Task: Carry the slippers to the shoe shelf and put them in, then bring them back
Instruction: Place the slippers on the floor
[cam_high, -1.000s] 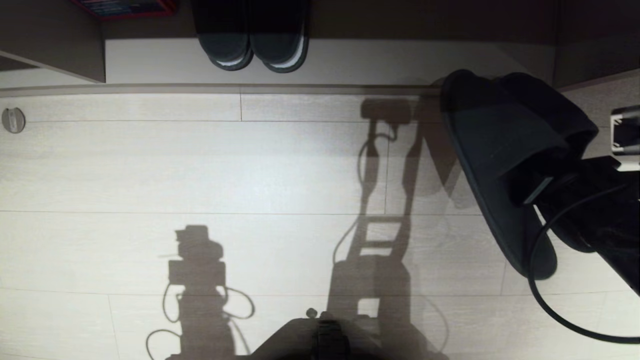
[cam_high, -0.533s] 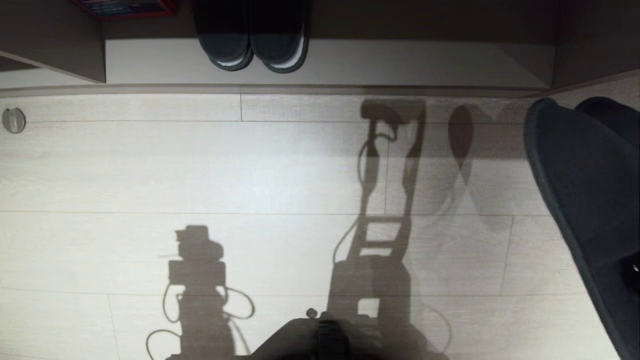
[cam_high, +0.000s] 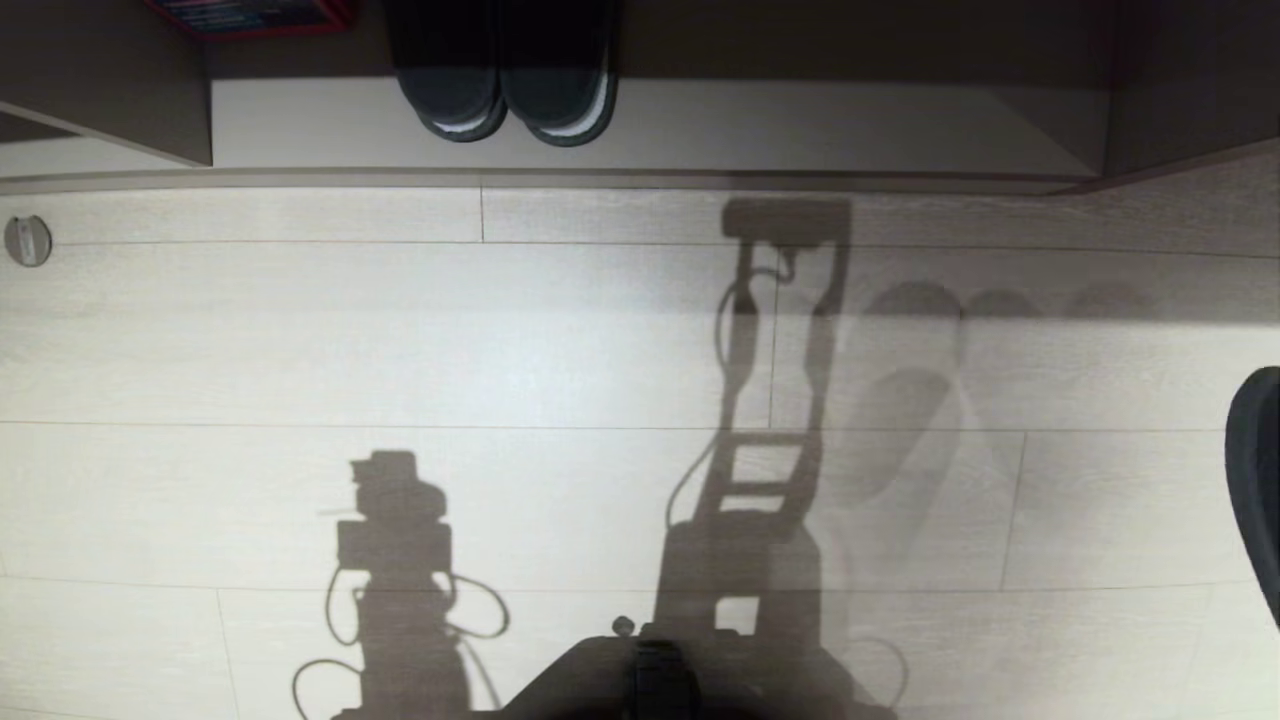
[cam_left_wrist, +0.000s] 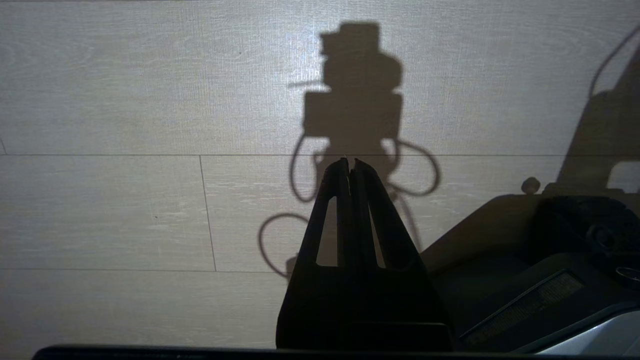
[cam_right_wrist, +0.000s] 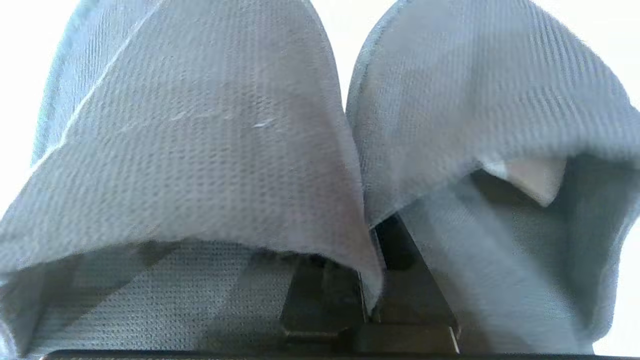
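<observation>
Hanging from the right gripper (cam_right_wrist: 372, 280), the slippers (cam_right_wrist: 320, 150) drape over its fingers. Clamped on both bands. Left gripper (cam_left_wrist: 350, 165) together, empty.

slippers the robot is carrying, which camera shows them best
The right wrist view: both slippers fill it, side by side, the right gripper shut on their inner edges. The head view catches only a dark sliver at its right edge. The left wrist view shows none.

Slippers (cam_right_wrist: 200, 125) pinched in right pincer (cam_right_wrist: 370, 285)
</observation>
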